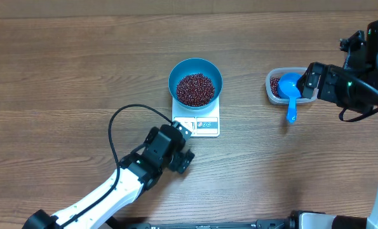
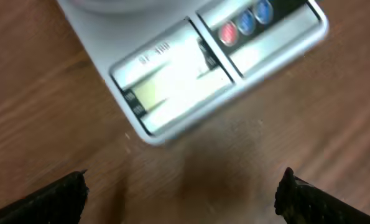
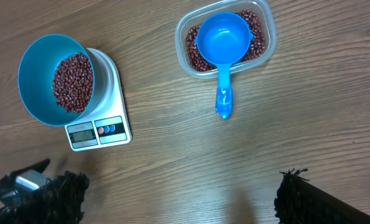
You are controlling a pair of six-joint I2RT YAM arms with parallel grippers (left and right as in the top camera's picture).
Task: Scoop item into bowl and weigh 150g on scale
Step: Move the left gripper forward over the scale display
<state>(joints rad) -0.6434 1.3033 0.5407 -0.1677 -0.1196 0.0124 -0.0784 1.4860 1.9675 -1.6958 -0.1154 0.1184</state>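
Worktop (image 1: 61,63): brown wood-grain laminate, matt, running out of the overhead view at left and right.

Small flat white oblong plastic scale (image 1: 197,125): at mid-worktop; grey display panel and three round buttons, one red and two blue, along its front strip; platform almost wholly hidden under the bowl; in my left wrist view it is blurred and cut off at the top, and I cannot read the display.

Round deep teal-blue bowl (image 1: 179,69): smooth, glossy, standing on the scale and about as wide as it.

Small dark red-brown beans (image 1: 195,89): a loose granular heap covering the bowl's bottom; more of them lie in the tub.

Clear rounded-rectangular plastic tub (image 3: 180,32): toward the worktop's right edge, well apart from the scale; its right end is covered by my right arm in the overhead view.

Bright blue plastic scoop (image 3: 222,38): round cup resting on the tub's beans, empty; its handle reaches out over the tub's rim.

My left gripper (image 2: 180,183): black fingers spread wide, holding nothing, just before the scale's front edge; only the fingertips show.

My right gripper (image 3: 178,183): fingers likewise wide apart, empty, above the worktop near the tub; tips rough-edged, hard to make out.
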